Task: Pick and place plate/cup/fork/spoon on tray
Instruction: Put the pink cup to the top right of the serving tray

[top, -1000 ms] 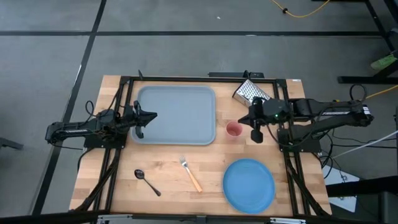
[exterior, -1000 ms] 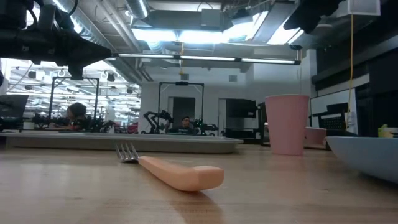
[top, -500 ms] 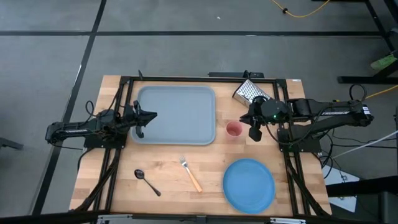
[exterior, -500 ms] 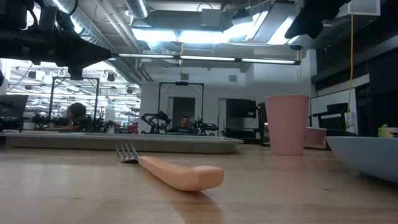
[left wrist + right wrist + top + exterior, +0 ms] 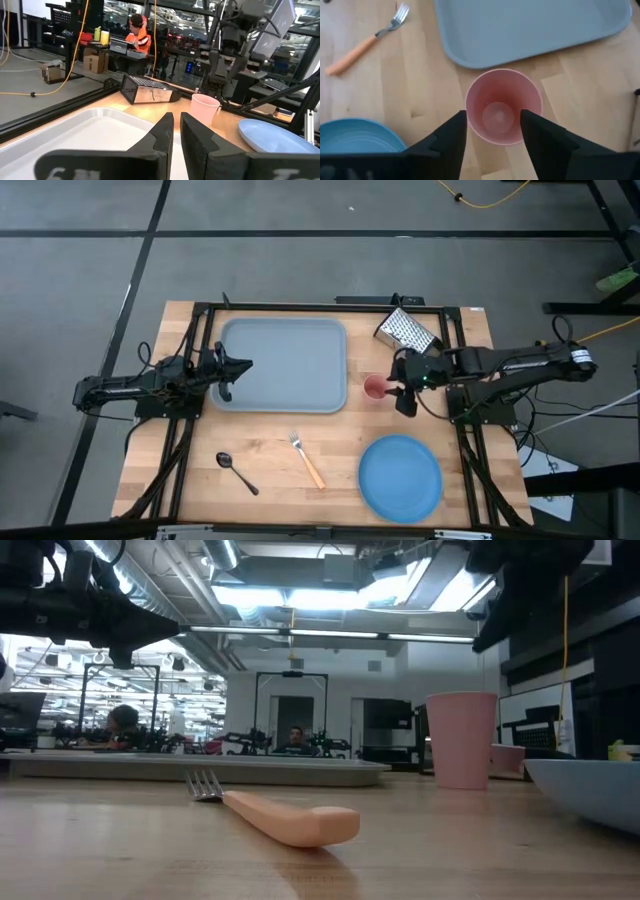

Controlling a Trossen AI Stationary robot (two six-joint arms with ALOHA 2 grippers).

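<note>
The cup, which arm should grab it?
The right arm, most likely. Its end effector is open and hangs over the cup, one finger on each side. The left end effector waits shut at the tray's far edge, away from the cup.

Plate [image 5: 357, 135] cut off by the right wrist view's edge, tray [image 5: 535, 25] likewise cropped there, spoon [image 5: 236, 472] too small for detail from above, cup [image 5: 375, 387] rim partly hidden under right gripper [image 5: 398, 386].
</note>
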